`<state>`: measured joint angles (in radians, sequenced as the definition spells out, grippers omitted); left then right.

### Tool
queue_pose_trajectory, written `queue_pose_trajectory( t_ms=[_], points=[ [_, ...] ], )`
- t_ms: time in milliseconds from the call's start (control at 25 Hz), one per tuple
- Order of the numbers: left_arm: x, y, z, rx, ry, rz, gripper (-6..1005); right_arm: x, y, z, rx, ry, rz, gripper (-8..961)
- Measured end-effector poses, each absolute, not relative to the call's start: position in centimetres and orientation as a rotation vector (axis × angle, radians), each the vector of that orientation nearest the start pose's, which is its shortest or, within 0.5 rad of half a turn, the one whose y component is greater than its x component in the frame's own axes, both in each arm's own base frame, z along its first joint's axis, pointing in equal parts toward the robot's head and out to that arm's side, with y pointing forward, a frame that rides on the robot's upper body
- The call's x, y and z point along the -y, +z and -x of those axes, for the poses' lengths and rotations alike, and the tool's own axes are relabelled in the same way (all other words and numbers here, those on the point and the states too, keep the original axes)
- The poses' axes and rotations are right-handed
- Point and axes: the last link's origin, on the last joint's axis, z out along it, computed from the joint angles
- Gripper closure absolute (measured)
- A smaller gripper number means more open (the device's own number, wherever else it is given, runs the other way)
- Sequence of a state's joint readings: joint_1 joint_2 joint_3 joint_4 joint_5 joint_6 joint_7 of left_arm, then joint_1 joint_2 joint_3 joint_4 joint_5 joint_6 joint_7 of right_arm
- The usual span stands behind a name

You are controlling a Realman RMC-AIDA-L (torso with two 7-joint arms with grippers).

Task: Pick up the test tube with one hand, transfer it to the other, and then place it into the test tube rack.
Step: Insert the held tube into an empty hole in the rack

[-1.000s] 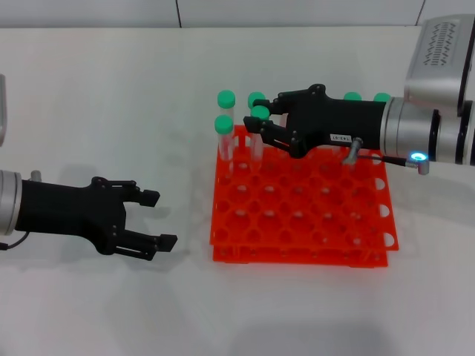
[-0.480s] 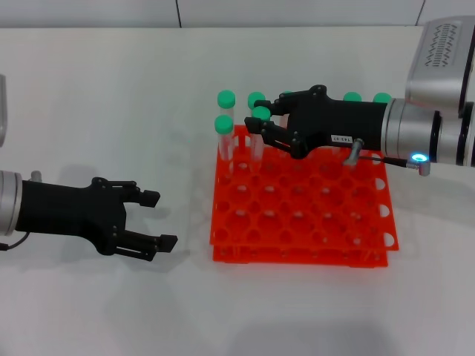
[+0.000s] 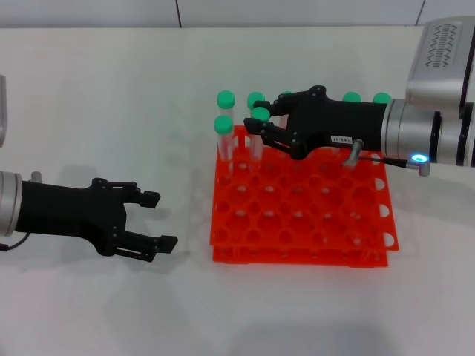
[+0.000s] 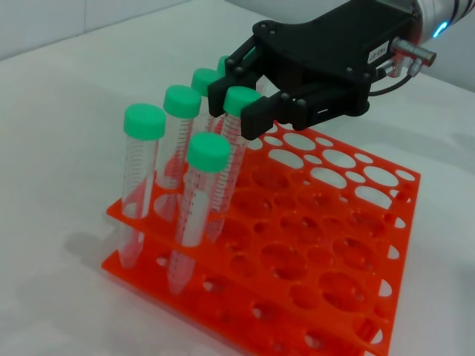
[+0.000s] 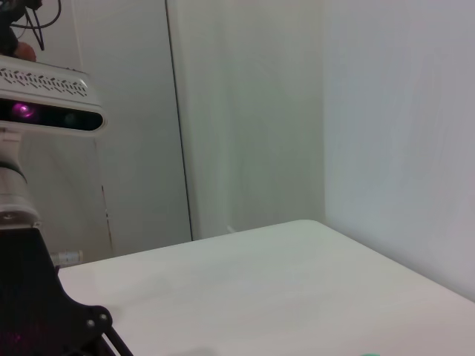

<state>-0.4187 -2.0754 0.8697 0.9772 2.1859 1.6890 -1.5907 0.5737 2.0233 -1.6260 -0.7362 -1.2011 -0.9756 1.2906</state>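
**A:** On the left, over the white matte surface [image 3: 111, 111], the black two-fingered left hand [image 3: 152, 219] on its grey arm hovers with fingers spread wide and nothing between them, well apart from the bright orange-red plastic rack [image 3: 300, 215].

**B:** And the slim clear plastic test tube with the green screw cap [image 3: 259, 135]?

**A:** Standing in a hole in the second row from the back, near the rack's left corner, slightly tilted. The black labelled right hand [image 3: 257, 129] on the silver arm is clamped around it just under the cap, as the left wrist view shows [image 4: 236, 141].

**B:** So it looks seated. What could spoil it?

**A:** To my eye, the letting go. The tube is smooth, hard and light, and leans in a loose round hole. Fingers that open unevenly could drag it up or tip it against the other green-capped tubes [image 4: 167, 159] standing just beside.

**B:** Those neighbours are close.

**A:** Very. A sideways withdrawal could brush their caps, and the glossy, lightweight rack might slide on that surface.
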Motion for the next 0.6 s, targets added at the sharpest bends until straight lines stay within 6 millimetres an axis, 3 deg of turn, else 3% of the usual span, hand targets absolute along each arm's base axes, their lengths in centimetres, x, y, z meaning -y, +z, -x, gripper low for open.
queue_pose_trajectory(
  t_ms=[600],
  points=[
    [-29.94,1.74,27.29,0.651,-0.270,2.934,111,-37.28,-6.43,-16.75,-0.307,0.707,2.689,637]
  ],
)
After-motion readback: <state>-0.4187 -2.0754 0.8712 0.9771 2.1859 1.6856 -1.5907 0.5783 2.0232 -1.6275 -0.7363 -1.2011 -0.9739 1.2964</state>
